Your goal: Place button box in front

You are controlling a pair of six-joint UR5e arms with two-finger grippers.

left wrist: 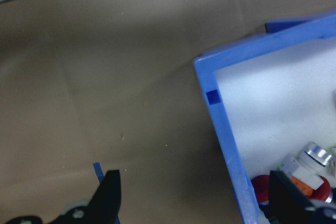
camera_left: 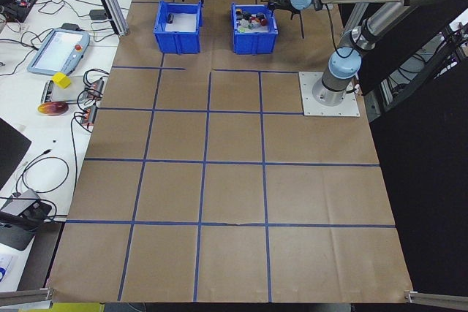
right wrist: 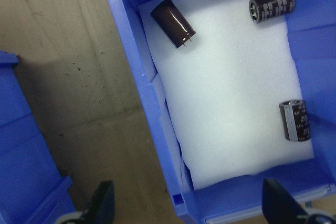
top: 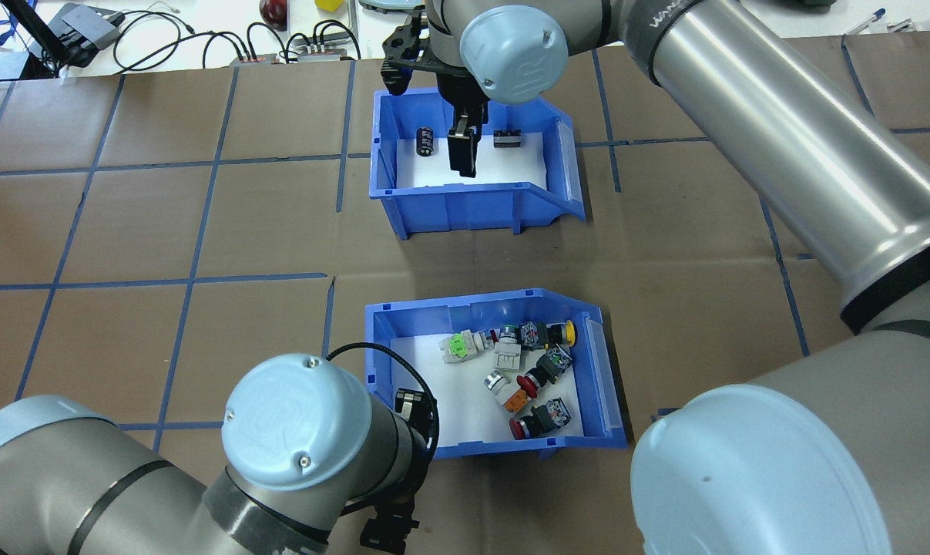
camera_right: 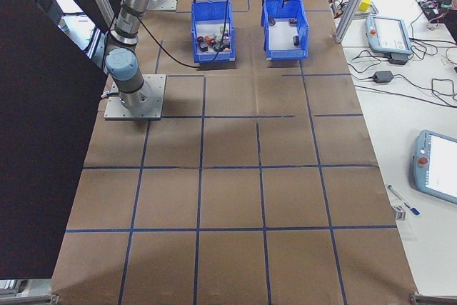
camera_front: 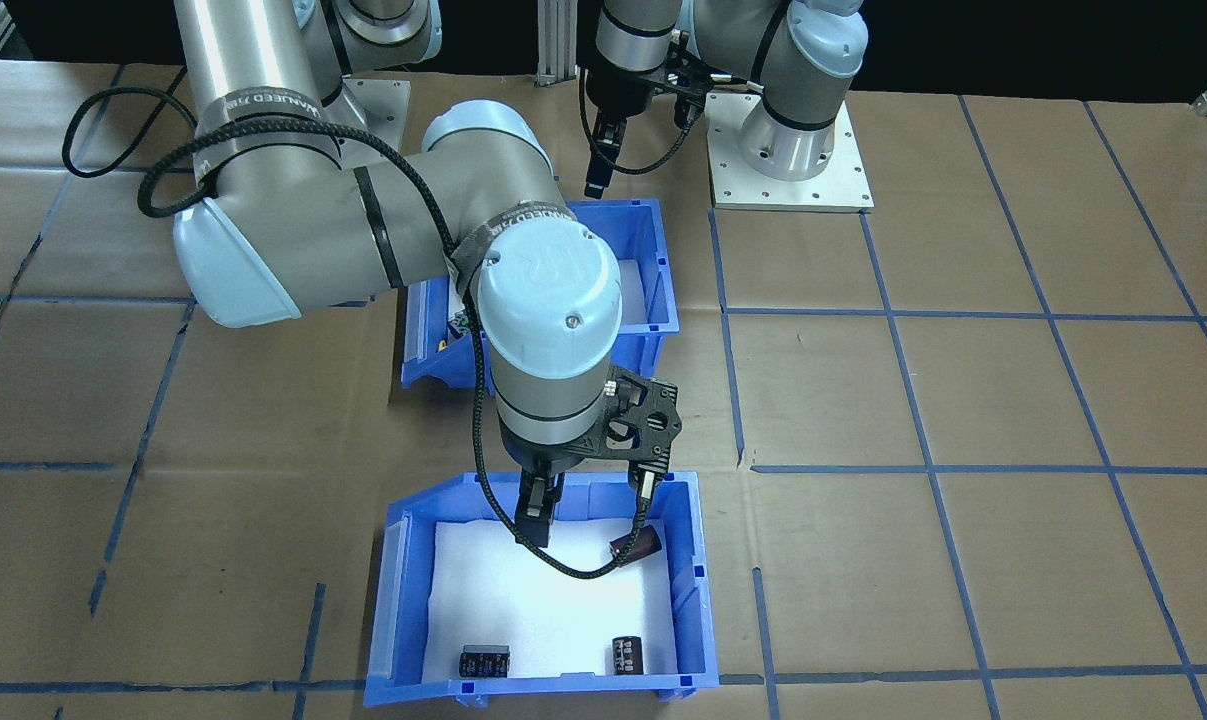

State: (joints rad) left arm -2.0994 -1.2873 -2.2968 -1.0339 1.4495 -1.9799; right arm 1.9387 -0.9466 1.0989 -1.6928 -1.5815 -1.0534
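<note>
The button box is a blue bin with white foam, holding several red, green, yellow and orange push-buttons. It stands on the robot's side of the table. My left gripper is open at the box's left end, and the robot-side wall lies between its spread fingers. In the front-facing view my right arm hides most of this box. My right gripper is open above the other blue bin, its fingers either side of that bin's wall.
The other bin holds three dark cylinders on foam and stands farther from the robot, in line with the button box. Brown paper with blue tape lines covers the table. Both arm base plates sit at the robot's edge. Cables and pendants lie beyond the far edge.
</note>
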